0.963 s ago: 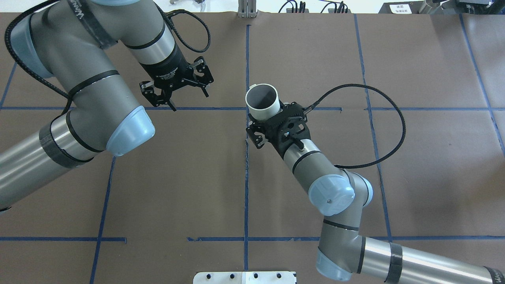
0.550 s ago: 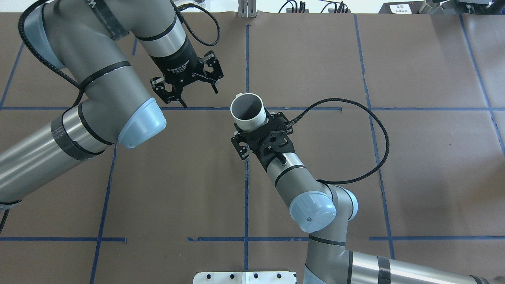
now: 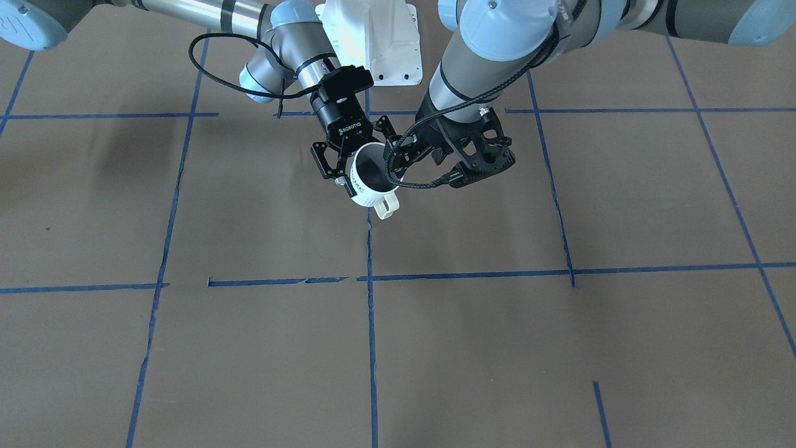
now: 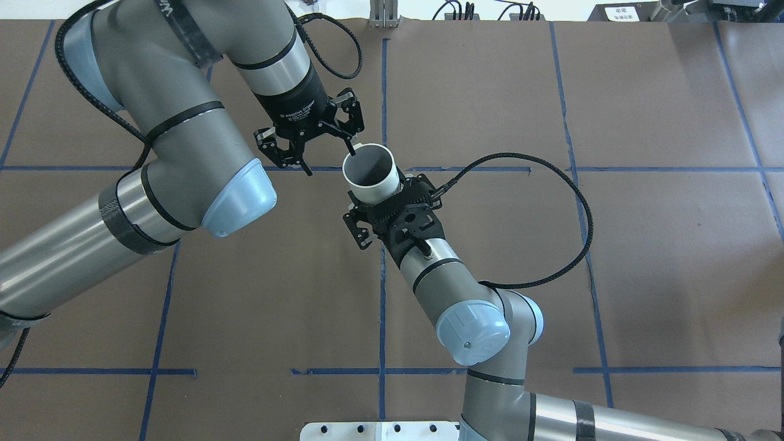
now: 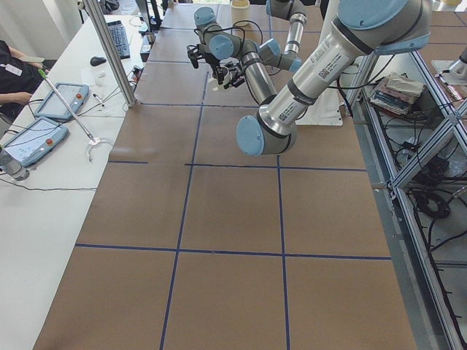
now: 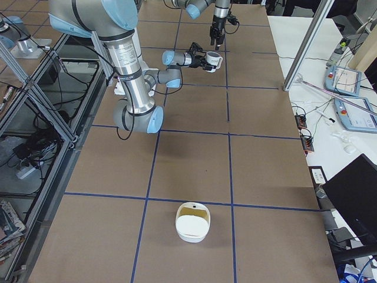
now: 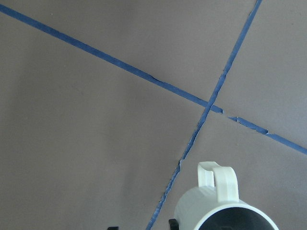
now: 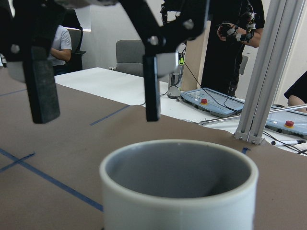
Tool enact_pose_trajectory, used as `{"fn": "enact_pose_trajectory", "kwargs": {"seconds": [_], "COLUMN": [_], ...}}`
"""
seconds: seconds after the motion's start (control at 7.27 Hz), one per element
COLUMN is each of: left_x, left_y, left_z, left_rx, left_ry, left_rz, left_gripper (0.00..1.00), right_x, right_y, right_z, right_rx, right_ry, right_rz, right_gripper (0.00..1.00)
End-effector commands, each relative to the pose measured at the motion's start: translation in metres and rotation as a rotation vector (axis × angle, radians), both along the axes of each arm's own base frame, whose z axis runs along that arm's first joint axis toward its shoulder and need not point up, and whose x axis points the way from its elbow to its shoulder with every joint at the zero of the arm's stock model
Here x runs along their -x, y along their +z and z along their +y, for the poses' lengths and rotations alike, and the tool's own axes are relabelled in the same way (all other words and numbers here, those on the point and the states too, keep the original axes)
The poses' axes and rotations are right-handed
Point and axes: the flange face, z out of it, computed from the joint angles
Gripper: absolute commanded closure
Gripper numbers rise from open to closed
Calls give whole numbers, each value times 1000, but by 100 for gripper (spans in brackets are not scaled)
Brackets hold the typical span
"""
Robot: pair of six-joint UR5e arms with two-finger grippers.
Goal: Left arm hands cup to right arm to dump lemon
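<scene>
Less gap: left end effector, cup

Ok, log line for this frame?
stage: handover pending | right hand: shut on cup, held aloft, roughly upright | left hand: open, beside cup rim, not gripping | lemon: not in view

From my remote seat all I'm getting is a long table papered in brown and gridded with blue tape, a white side bench holding a couple of control tablets, an aluminium post, and a grey chair against a pale wall, all evenly lit.
</scene>
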Motion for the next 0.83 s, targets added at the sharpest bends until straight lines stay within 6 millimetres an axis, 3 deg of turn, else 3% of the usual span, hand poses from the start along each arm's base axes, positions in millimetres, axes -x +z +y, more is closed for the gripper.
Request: {"fn": "enact_pose_trajectory", "kwargs": {"seconds": [0.0, 0.41, 0.69], "left_x": [-14, -18, -18], "left_y": [0, 2, 1], "left_z": [11, 15, 15], "left_rx": [1, 3, 2], "left_ry": [24, 33, 33], "left_rz": [1, -1, 0], "left_gripper": [32, 43, 44], "right_x": [1, 1, 2], "right_y": [0, -1, -1], "right_z": [1, 1, 2], "right_rx": [-1, -2, -2], "right_ry": [-2, -2, -5], "right_rz": [0, 0, 0], "right_gripper": [52, 51, 51]}}
